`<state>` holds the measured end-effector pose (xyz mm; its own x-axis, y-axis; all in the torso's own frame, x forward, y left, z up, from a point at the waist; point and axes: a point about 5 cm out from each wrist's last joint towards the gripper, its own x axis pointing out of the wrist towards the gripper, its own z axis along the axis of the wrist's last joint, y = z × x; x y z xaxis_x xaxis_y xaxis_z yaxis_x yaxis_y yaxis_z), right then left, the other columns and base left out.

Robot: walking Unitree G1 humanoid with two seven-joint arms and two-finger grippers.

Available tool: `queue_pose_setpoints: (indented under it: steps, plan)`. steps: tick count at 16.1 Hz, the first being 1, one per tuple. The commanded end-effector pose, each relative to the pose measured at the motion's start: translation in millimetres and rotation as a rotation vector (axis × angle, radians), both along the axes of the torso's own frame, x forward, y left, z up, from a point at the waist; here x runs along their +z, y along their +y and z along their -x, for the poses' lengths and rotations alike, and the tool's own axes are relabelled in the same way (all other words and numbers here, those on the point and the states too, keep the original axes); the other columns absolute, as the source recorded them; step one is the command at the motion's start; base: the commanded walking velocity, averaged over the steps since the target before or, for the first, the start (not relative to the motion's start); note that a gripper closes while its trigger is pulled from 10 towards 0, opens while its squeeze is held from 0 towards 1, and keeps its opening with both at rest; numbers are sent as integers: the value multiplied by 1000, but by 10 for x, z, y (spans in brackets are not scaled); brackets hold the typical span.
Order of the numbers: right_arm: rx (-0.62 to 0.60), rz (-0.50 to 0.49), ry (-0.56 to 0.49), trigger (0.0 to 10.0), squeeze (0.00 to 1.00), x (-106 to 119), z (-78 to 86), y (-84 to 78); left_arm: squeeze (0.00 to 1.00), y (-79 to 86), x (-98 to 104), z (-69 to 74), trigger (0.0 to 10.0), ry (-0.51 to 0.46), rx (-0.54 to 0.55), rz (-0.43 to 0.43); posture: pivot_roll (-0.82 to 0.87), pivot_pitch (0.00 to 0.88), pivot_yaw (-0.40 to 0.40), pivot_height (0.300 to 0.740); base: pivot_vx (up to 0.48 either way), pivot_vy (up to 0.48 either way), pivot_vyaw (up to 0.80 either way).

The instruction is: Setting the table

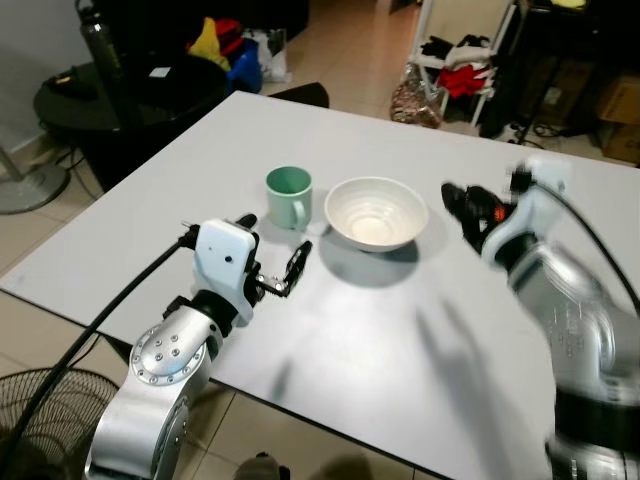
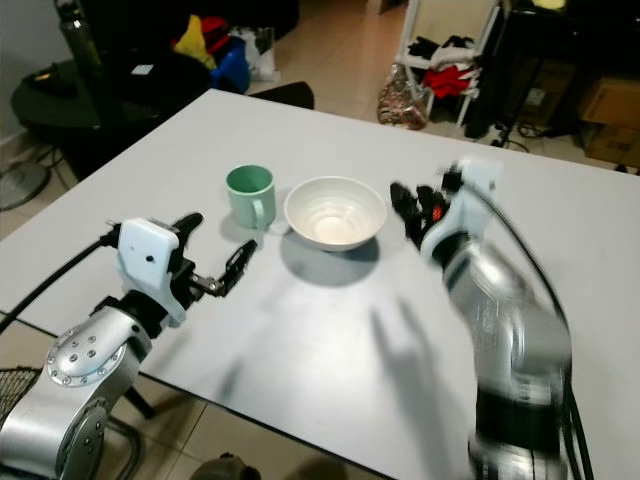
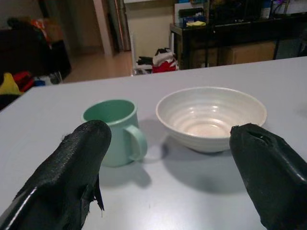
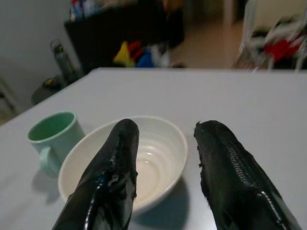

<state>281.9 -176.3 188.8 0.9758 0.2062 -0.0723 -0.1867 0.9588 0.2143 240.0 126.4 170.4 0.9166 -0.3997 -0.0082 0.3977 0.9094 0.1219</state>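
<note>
A white ceramic bowl (image 1: 376, 213) stands empty on the white table (image 1: 200, 170), with a green mug (image 1: 289, 196) right beside it on its left. My left gripper (image 1: 272, 248) hovers low over the table in front of the mug, open, nothing between its fingers. My right gripper (image 1: 466, 212) is just right of the bowl, blurred, open with a narrow gap, holding nothing. The left wrist view looks past both fingers at the mug (image 3: 116, 131) and bowl (image 3: 211, 116). Bowl (image 4: 124, 163) and mug (image 4: 52, 139) lie just beyond the fingers in the right wrist view.
A round black side table (image 1: 110, 95) with a dark bottle (image 1: 100, 40) stands left of the table. A fan (image 1: 40, 410) sits on the floor at the near left corner. Bags and clutter (image 1: 450, 75) lie beyond the far edge. The table's near half is bare.
</note>
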Motion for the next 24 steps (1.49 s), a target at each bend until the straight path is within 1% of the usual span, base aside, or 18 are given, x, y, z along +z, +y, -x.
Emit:
queue_pose_setpoints:
  steps: [1,2,3,4,5,7,9,10,11,13,16,18,20,24]
  plan:
    - [-7,23,-44,10000,0,49,126,97,0,34,16,-9,10000,-11,39,-8,129,0,42,740,0,0,0]
    - [-40,63,-12,10000,0,-63,256,141,0,46,-25,-13,10000,0,58,-17,122,0,43,740,0,0,0]
    - [-27,91,-19,10000,0,-103,318,182,0,40,-40,-2,10000,0,56,-25,122,0,43,740,0,0,0]
    - [-10,114,-27,10000,0,-160,416,238,0,33,-63,23,10000,11,56,-24,120,0,45,740,0,0,0]
    - [-10,90,-14,10000,0,-214,512,278,0,24,-88,61,10000,32,54,-16,121,0,47,740,0,0,0]
    - [3,54,-9,10000,0,-237,575,337,0,0,-122,117,10000,43,39,-15,120,0,49,740,0,0,0]
    - [13,58,-6,10000,0,-251,601,368,0,-8,-128,116,10000,48,44,-7,120,0,49,740,0,0,0]
    - [11,101,-17,10000,0,-259,608,360,0,-11,-126,112,10000,44,42,-11,121,0,46,740,0,0,0]
    - [5,115,-41,10000,0,-237,605,352,0,-9,-119,114,10000,38,40,-14,121,0,44,740,0,0,0]
    - [24,107,-77,10000,0,-188,607,374,0,-3,-103,128,10000,26,42,-16,125,0,37,740,0,0,0]
    - [2,89,-27,10000,0,-242,614,379,0,-6,-93,145,10000,23,36,-20,130,0,36,740,0,-263,0]
    - [-21,65,-12,10000,0,-270,620,372,0,-3,-92,152,10000,23,31,-23,130,0,36,740,0,-272,0]
    - [-15,37,-1,10000,0,-291,618,366,0,-6,-94,146,10000,23,25,-24,124,0,41,740,0,-276,0]
    - [-22,58,25,10000,0,-332,637,348,0,-2,-101,160,10000,27,19,-26,124,0,38,740,0,-275,0]
